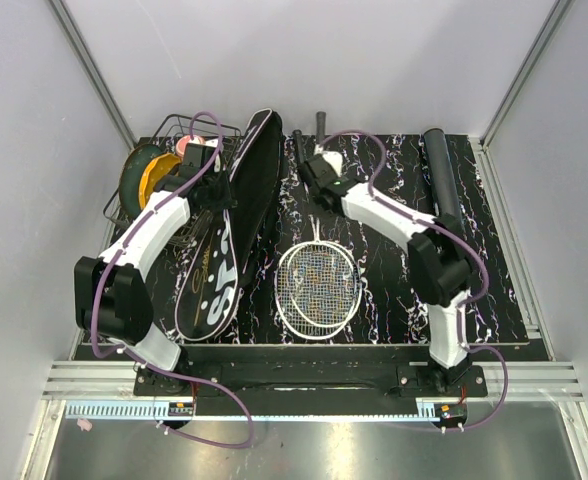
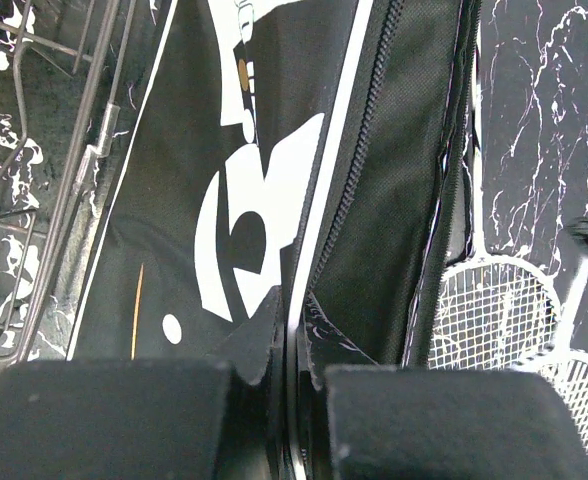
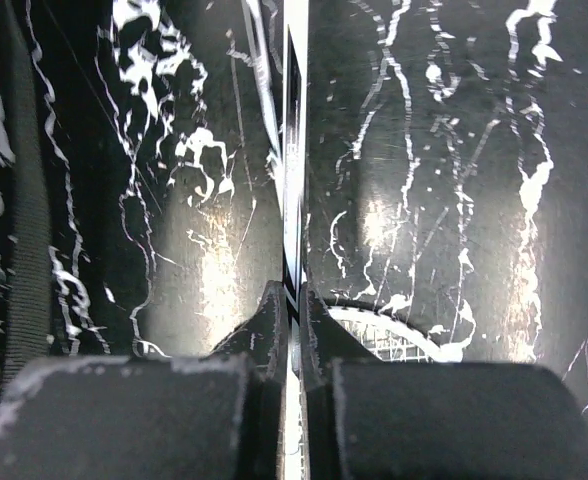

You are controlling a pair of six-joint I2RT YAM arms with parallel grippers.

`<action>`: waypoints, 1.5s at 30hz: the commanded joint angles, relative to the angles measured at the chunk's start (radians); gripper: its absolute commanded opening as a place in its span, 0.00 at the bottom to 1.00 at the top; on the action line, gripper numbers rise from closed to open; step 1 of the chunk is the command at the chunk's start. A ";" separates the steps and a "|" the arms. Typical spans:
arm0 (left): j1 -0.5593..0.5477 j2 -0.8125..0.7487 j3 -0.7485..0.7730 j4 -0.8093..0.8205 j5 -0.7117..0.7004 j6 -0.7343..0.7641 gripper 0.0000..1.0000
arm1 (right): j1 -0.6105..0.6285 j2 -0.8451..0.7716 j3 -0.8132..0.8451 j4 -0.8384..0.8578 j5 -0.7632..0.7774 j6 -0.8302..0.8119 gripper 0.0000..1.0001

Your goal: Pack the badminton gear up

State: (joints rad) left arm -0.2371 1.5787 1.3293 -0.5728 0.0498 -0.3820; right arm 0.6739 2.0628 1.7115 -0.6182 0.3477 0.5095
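The big black bag [image 1: 229,235] with white lettering lies at the left, its flap raised. My left gripper [image 1: 210,160] is shut on the bag's white-piped zipper edge [image 2: 319,200]; in the left wrist view the gripper [image 2: 294,312] pinches that edge. Two overlapping white-strung racket heads [image 1: 319,282] lie mid-table and also show in the left wrist view [image 2: 489,310]. My right gripper [image 1: 321,172] is shut on a racket shaft [image 3: 294,150], as the right wrist view [image 3: 294,300] shows. The long black tube [image 1: 440,175] lies at the back right. No shuttlecocks show.
A wire basket [image 1: 149,200] with yellow and green plates [image 1: 144,175] stands at the back left, touching the bag; its wires show in the left wrist view [image 2: 69,180]. A pink cup [image 1: 187,147] sits in it. Racket handles [image 1: 321,124] reach past the table's far edge.
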 commanded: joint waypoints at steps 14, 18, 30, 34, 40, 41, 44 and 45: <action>-0.114 -0.049 -0.077 0.177 -0.102 -0.026 0.00 | -0.174 -0.307 -0.100 -0.099 0.065 0.388 0.00; -0.198 -0.085 -0.140 0.255 -0.210 -0.037 0.00 | -0.178 -0.224 0.019 -0.233 0.106 0.530 0.00; -0.269 -0.177 -0.246 0.399 -0.314 -0.049 0.00 | -0.198 -0.059 0.217 -0.494 0.295 0.633 0.00; -0.280 -0.201 -0.265 0.427 -0.309 -0.044 0.00 | -0.200 -0.029 0.272 -0.523 0.341 0.630 0.00; -0.292 -0.200 -0.260 0.430 -0.295 -0.044 0.00 | -0.201 0.026 0.407 -0.594 0.385 0.678 0.00; -0.297 -0.200 -0.262 0.436 -0.294 -0.046 0.00 | -0.201 0.039 0.430 -0.600 0.390 0.678 0.00; -0.310 -0.206 -0.269 0.455 -0.288 -0.052 0.00 | -0.198 0.100 0.558 -0.673 0.424 0.715 0.00; -0.318 -0.209 -0.269 0.458 -0.285 -0.052 0.00 | -0.189 0.141 0.598 -0.722 0.447 0.731 0.00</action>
State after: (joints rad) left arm -0.5339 1.4197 1.0618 -0.2287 -0.2337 -0.4194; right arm 0.4774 2.1326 2.1555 -1.2186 0.6647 1.1568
